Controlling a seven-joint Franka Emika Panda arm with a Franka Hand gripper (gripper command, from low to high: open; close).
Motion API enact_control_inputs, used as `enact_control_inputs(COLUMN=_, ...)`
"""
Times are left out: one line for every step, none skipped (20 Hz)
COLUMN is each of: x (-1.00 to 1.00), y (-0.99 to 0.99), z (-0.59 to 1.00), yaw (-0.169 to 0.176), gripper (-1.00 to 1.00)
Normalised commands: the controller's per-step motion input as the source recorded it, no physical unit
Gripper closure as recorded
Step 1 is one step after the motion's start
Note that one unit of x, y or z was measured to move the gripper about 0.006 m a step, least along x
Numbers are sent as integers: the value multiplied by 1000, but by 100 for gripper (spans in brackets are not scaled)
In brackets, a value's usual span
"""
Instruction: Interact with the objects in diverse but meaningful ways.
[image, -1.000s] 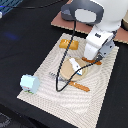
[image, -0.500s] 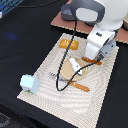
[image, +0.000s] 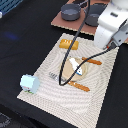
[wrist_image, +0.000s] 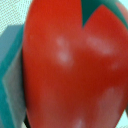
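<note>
A red tomato (wrist_image: 70, 65) with a green top fills the wrist view, pressed close between the jaws. A teal-grey finger (wrist_image: 11, 75) shows at its side. In the exterior view my gripper (image: 115, 44) hangs under the white arm, above the mat's far right edge, and the tomato is hidden there. A golden-yellow bread loaf (image: 69, 44) lies at the mat's far side. A white-and-blue tube-like piece (image: 76, 67) lies on a round wooden plate (image: 86, 70). A small white carton (image: 30, 83) with blue-green print stands at the mat's left corner.
The striped mat (image: 45, 65) lies on a black table. Orange-handled cutlery (image: 93, 62) lies by the plate, with another piece (image: 80, 86) nearer the front and a fork (image: 52, 76). Two grey pots (image: 71, 11) (image: 95, 16) stand on a brown board behind. A black cable (image: 67, 55) loops over the mat.
The arm has moved towards the exterior view's right and a little higher, away from the plate. The things on the mat have not moved.
</note>
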Motion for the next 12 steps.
enact_control_inputs(x=-257, y=-1000, z=454, yaw=0, gripper=100)
enact_control_inputs(x=-266, y=-1000, z=400, yaw=0, gripper=100)
enact_control_inputs(x=-251, y=-1000, z=380, yaw=0, gripper=100)
enact_control_inputs(x=-220, y=-1000, z=349, yaw=0, gripper=100)
enact_control_inputs(x=-206, y=-1000, z=303, yaw=0, gripper=100)
enact_control_inputs(x=-206, y=-1000, z=220, yaw=0, gripper=100)
enact_control_inputs(x=-217, y=-1000, z=194, yaw=0, gripper=100)
enact_control_inputs(x=-214, y=-1000, z=191, yaw=0, gripper=100)
enact_control_inputs(x=-214, y=-1000, z=189, yaw=0, gripper=100)
enact_control_inputs(x=-211, y=-1000, z=189, yaw=0, gripper=100)
enact_control_inputs(x=-206, y=-1000, z=169, yaw=0, gripper=100)
enact_control_inputs(x=-200, y=-1000, z=163, yaw=0, gripper=100)
